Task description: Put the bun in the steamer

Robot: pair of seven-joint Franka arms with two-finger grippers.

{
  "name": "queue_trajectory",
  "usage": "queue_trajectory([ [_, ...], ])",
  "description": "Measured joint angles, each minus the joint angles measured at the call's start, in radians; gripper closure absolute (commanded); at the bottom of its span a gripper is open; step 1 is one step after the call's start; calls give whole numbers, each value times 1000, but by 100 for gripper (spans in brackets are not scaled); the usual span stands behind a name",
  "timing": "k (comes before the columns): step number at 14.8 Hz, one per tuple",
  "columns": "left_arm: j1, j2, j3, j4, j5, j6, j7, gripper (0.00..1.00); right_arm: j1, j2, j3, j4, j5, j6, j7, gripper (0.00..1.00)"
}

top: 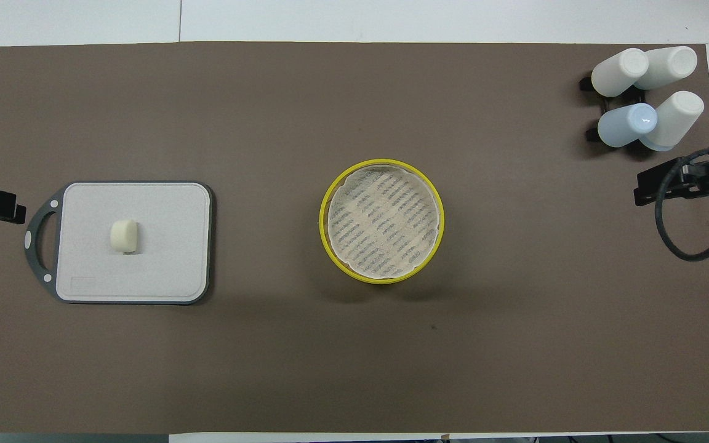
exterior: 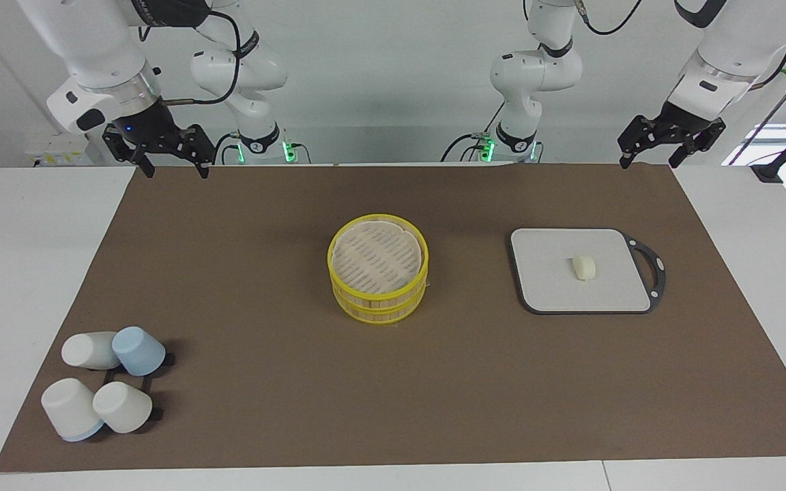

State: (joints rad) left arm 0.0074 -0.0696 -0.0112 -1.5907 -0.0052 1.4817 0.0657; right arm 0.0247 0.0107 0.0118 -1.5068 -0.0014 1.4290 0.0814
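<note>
The bun [exterior: 584,267] is a small cream-white lump lying on the middle of a grey square board [exterior: 550,286], toward the left arm's end of the table; it also shows in the overhead view [top: 124,236]. The steamer [exterior: 378,267] is a round yellow-rimmed bamboo basket at the middle of the brown mat, closed on top by a pale woven lid. The lid is on the steamer. My left gripper [exterior: 649,162] hangs open and empty over the mat's edge by the robots. My right gripper [exterior: 176,170] hangs open and empty over the same edge at the right arm's end.
Several white and blue cups [exterior: 103,385] lie on a black rack at the right arm's end, farther from the robots than the steamer. The board's dark handle [exterior: 652,269] points toward the left arm's end. A brown mat [exterior: 263,382] covers the table.
</note>
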Motion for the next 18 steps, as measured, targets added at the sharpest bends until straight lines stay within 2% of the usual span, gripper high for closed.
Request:
queue_trajectory([
  [10, 0, -19, 2, -39, 0, 7, 0, 0, 13, -2, 3, -1, 2, -35, -2, 0],
  [14, 0, -64, 2, -149, 0, 75, 0, 0, 157, 8, 10, -20, 3, 55, 56, 0],
  [16, 1, -95, 3, -214, 0, 108, 2, 0, 273, 47, 15, -28, 3, 119, 222, 0],
  [18, 1, -127, 3, -297, 0, 157, 15, 0, 400, 128, 18, -21, 3, 207, 388, 0],
])
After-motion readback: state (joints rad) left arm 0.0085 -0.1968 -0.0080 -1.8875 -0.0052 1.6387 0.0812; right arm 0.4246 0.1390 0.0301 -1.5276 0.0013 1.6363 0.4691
